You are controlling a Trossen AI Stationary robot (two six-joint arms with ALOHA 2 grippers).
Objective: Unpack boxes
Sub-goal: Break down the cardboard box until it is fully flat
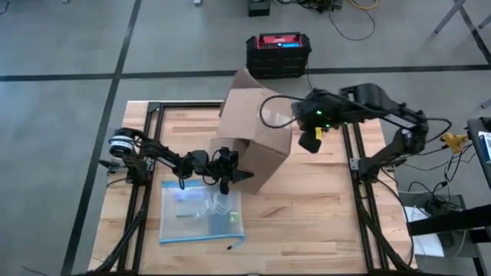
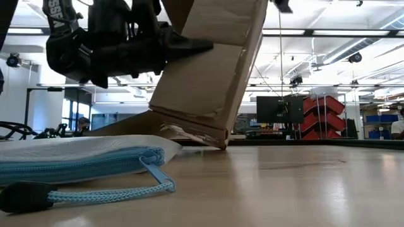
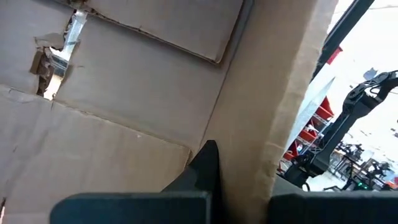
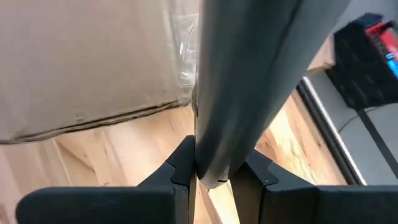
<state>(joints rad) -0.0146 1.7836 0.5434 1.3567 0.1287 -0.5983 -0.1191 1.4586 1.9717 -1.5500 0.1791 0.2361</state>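
The clear bag (image 1: pixel 201 215) lies nearest. The box (image 1: pixel 257 138) is tipped at table centre: the left gripper (image 1: pixel 230 170) is clamped on its near flap, and the right gripper (image 4: pixel 214 171) is holding a dark grey object. Judged to be the emptying stage; the next move calls for a steady lift.

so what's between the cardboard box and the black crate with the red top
In the high view, only bare grey floor lies between the cardboard box and the black crate, past the table's far edge.

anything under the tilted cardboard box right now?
The cardboard box is tipped, one bottom edge on the table, a flap spread beside it. The visible gap beneath shows nothing. Its inside is partly visible. The plastic bag lies apart, in front.
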